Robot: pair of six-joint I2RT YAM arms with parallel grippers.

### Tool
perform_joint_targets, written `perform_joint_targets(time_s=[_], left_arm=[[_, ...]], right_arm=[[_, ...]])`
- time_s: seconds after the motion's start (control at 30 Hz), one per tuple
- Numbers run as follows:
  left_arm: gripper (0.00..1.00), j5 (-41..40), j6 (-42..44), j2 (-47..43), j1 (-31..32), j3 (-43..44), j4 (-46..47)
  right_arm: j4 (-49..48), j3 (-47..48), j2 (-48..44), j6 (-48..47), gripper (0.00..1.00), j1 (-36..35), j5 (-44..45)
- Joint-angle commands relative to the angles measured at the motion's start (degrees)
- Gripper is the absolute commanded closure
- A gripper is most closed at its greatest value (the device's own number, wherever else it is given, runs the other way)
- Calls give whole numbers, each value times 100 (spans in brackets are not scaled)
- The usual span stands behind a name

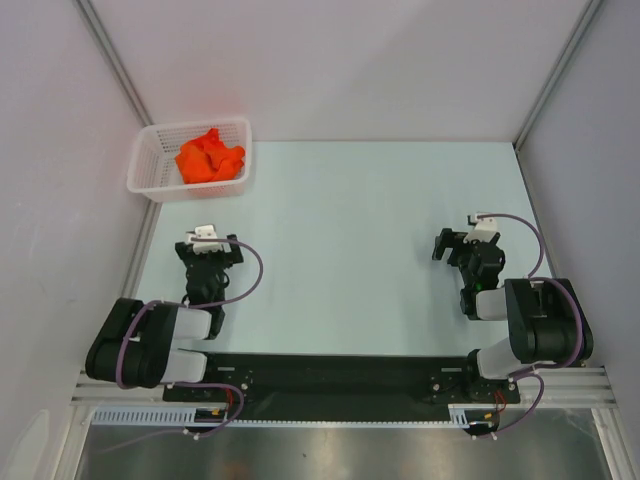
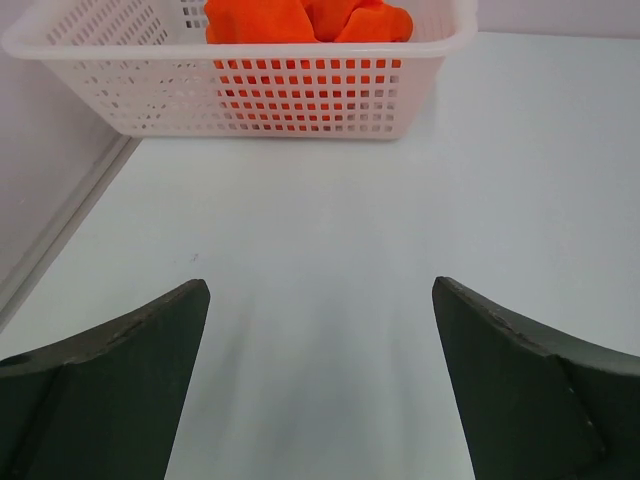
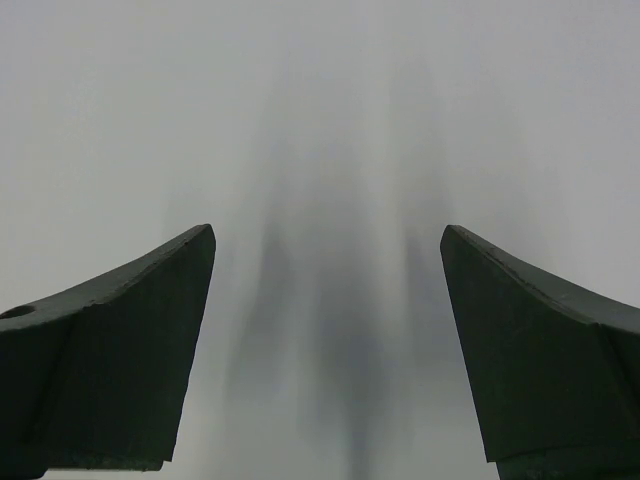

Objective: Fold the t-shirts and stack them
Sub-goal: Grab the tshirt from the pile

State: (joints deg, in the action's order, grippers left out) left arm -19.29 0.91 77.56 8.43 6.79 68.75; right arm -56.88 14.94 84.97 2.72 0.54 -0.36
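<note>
**Orange-red t-shirt bunched in the basket, both grippers wide and empty**

The left gripper (image 1: pixel 208 250) hangs low over the table (image 1: pixel 350 250) with its jaws spread wide and nothing between them. The right gripper (image 3: pixel 327 232) is spread just as wide and also holds nothing; only bare surface lies under it.

The t-shirt (image 1: pixel 210 155) sits straight ahead of the left gripper, inside the white mesh basket (image 2: pixel 300 100), and far off to the left of the right gripper. Its top rises above the basket rim.

The step in hand looks like fetching the shirt. The left arm is the better placed: it should go up and over the near wall, come down from above, and pinch a raised fold near the top of the heap. It should then lift well clear so the thin cloth does not snag the mesh or drag the light basket along.

The shirt is a crumpled lump. No collar, hem or sleeve can be made out, so its heading cannot be told, and the heap shows no clear long axis.
</note>
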Motion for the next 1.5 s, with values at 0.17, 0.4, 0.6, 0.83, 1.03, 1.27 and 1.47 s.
perform_joint_targets(time_s=[0.17, 0.4, 0.6, 0.83, 1.03, 1.27, 1.47], left_arm=[[0, -522, -440, -1770, -16, 1622, -3320], [0, -2514, -1617, -1140, -51, 3800, -5679], [0, -2380, -2701, 873, -647, 7026, -8470], [0, -455, -2957, 3175, -1378, 10294, -10496], [17, 12, -3000, 5143, -1554, 12545, -11655], [53, 285, -3527, 5454, -1695, 12066, -11692], [100, 513, -3317, 5079, -1590, 12610, -11517]], right_arm=[[-280, 141, -33, -149, 0, 43, 98], [1259, 805, -682, -96, 0, -466, 1660], [3739, 2072, -1246, 403, 0, -1125, 2172], [5583, 3542, -1026, 493, 0, -2048, 2374], [6197, 3709, -1070, 932, 0, -2189, 1742], [6470, 3621, -1237, 765, 0, -2242, 1662], [6821, 3902, -1439, 721, 0, -2242, 1636]])
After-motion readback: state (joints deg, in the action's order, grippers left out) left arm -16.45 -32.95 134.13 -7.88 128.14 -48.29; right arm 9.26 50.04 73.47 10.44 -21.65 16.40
